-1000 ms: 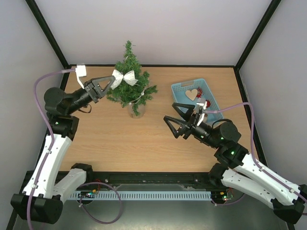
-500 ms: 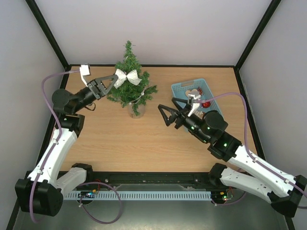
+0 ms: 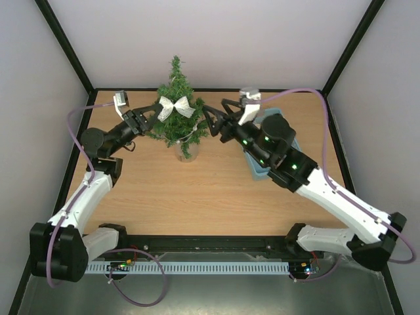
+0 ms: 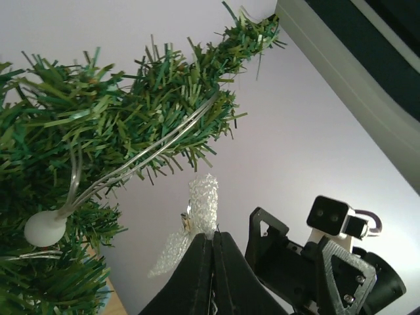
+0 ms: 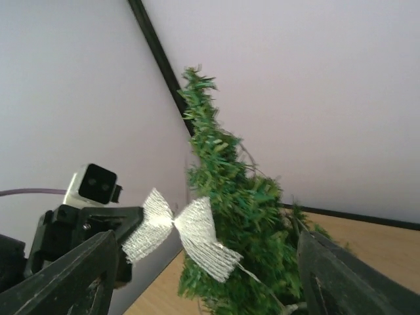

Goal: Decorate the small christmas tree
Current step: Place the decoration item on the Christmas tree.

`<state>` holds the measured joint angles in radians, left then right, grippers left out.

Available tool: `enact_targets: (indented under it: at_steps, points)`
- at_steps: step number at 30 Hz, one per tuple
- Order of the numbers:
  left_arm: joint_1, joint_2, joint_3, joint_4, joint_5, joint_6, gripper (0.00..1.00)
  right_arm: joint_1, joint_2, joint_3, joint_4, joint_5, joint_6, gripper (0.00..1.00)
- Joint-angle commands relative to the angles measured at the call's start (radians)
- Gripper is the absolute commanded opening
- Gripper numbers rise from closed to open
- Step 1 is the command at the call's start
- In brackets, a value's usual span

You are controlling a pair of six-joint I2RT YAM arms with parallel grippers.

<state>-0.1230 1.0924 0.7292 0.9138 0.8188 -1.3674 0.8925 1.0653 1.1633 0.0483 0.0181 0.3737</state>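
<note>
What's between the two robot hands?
The small christmas tree, plus the white bow the left hand pinches. The top view shows it.

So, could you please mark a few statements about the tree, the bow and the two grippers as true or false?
1. The left gripper is shut on the white bow. True.
2. The right gripper holds a red bauble. False: its jaws are wide open and empty.
3. The small christmas tree lies on its side. False: it stands upright.
4. The two grippers sit close to the tree, one on each side. True.
</note>
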Motion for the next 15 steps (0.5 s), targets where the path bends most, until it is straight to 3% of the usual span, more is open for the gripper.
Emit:
enact_targets:
  at_steps: [1, 4, 6, 15]
  points:
    - [0.02, 0.028, -0.04, 0.277, 0.021, -0.168, 0.02, -0.002, 0.127, 0.148, -0.084, -0.123, -0.081, 0.63]
    - [0.026, 0.038, -0.051, 0.31, 0.029, -0.19, 0.02, -0.033, 0.202, 0.21, -0.088, -0.225, -0.05, 0.45]
    - [0.029, 0.045, -0.055, 0.326, 0.039, -0.195, 0.02, -0.071, 0.249, 0.231, -0.083, -0.311, -0.015, 0.4]
    - [0.033, 0.078, -0.069, 0.445, 0.074, -0.27, 0.02, -0.162, 0.355, 0.237, 0.024, -0.593, 0.086, 0.39]
